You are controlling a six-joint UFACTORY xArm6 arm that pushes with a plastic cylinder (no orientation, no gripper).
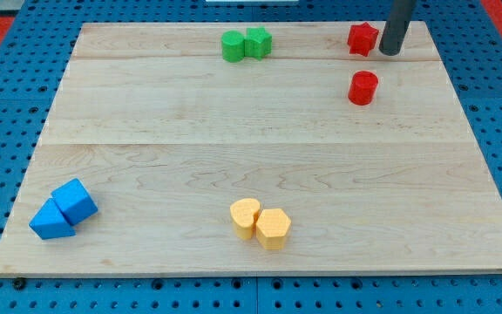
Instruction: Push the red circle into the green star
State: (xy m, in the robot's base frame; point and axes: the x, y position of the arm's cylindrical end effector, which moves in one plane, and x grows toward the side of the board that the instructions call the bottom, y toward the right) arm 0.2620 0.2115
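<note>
On the wooden board, my tip stands just right of the red star, touching nothing, above the red circle; green star well left.

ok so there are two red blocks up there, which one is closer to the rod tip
The red star, just to the view's left of my tip, nearly touching. The red circle sits apart, lower in the view.

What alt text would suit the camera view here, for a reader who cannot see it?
My tip rests near the board's top right, just right of a red star and above the red circle. Two green blocks, one the green star, touch at top centre. Two yellow blocks sit bottom centre and two blue blocks bottom left on the wooden board.
</note>
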